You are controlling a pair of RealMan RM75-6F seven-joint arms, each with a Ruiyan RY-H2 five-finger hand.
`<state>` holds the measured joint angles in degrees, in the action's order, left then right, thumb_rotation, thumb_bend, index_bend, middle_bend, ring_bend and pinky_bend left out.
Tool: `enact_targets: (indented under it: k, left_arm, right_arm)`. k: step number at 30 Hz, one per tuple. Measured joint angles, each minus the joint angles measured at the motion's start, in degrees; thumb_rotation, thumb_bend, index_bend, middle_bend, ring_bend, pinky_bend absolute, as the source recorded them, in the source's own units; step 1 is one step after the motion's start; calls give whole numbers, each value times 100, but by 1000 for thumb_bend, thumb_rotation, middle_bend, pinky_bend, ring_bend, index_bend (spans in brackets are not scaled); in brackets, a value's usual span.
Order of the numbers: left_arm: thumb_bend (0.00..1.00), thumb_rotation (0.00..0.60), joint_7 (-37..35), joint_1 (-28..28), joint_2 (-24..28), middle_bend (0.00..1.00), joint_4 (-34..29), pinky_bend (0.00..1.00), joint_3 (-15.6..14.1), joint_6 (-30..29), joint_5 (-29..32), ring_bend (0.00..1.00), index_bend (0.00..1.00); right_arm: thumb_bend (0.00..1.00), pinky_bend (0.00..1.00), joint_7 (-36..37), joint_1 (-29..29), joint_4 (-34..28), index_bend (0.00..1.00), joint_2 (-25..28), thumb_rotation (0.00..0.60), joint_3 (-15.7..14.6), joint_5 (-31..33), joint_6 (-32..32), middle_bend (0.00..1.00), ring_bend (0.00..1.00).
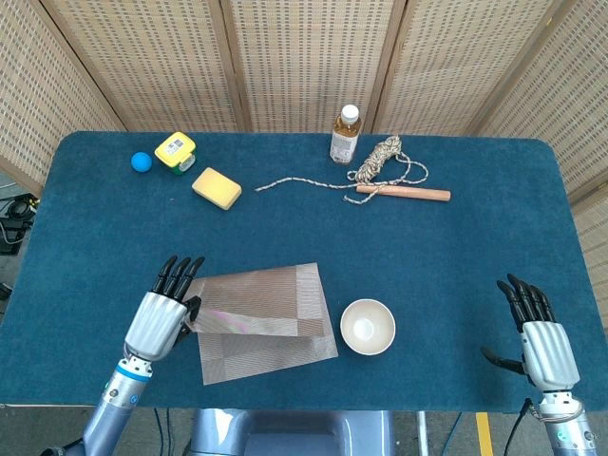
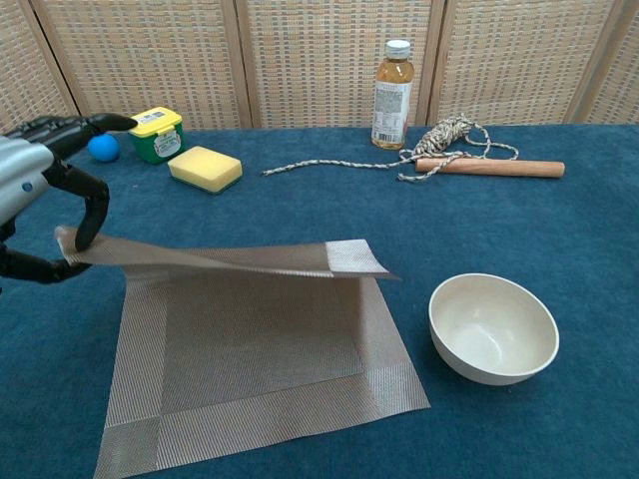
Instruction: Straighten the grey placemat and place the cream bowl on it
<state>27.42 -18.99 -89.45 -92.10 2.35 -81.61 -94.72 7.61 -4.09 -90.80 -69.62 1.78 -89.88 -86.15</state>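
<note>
The grey placemat [image 2: 250, 374] is pinched at the near-left corner of its folded-over top layer by the left hand [image 1: 157, 318], and that layer's near edge is lifted off the blue table [image 1: 446, 256]; the layer beneath lies flat and skewed. The cream bowl [image 2: 492, 327] stands upright at the mat's 3 o'clock, just beside it. The right hand [image 1: 540, 337] is seen empty, fingers extended, at the table's 5 o'clock.

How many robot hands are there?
2. The left robot hand is at the near left, pinching the mat's corner and lifting it. The right robot hand is at the near right, holding nothing; only the head view shows it.
</note>
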Motion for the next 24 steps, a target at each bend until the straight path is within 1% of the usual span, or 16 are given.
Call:
enact_targets:
  k: [4, 7, 13, 17, 19, 21, 22, 24]
  left_arm:
    - [430, 600, 16, -127, 195, 0, -266, 0, 325, 158, 294, 0, 680]
    - [429, 600, 35, -237, 269, 0, -344, 0, 592, 343, 682, 0, 675]
    - [429, 600, 71, -479, 347, 0, -253, 0, 1211, 763, 1915, 0, 643]
    - [427, 600, 290, -680, 326, 0, 125, 0, 1581, 1035, 2931, 0, 637]
    - [426, 600, 404, -771, 302, 0, 328, 0, 1718, 1134, 3345, 0, 627]
    - [420, 600, 538, -879, 258, 0, 622, 0, 1844, 1212, 3715, 0, 583]
    - [401, 600, 589, -926, 236, 0, 754, 0, 1886, 1239, 3836, 0, 524]
    - [306, 600, 698, -1025, 186, 0, 1041, 0, 1947, 1294, 4067, 0, 343]
  right_arm:
    - [215, 0, -37, -3, -4, 52, -12, 600, -5, 5, 17, 0, 0]
    - [215, 0, -35, -8, -1, 52, -12, 600, 0, 20, 30, 0, 0]
    - [215, 0, -50, -21, 15, 52, -23, 600, -3, 31, 70, 0, 0]
    - [214, 0, -101, -27, 14, 52, -46, 600, -19, 14, 84, 0, 0]
    - [214, 0, -128, -29, 16, 52, -59, 600, -21, 15, 89, 0, 0]
    - [214, 0, -148, -34, 18, 52, -68, 600, -21, 31, 110, 0, 0]
    - [214, 0, -152, -37, 19, 52, -71, 600, -21, 37, 121, 0, 0]
    - [215, 0, -165, -43, 22, 52, -74, 600, -22, 51, 142, 0, 0]
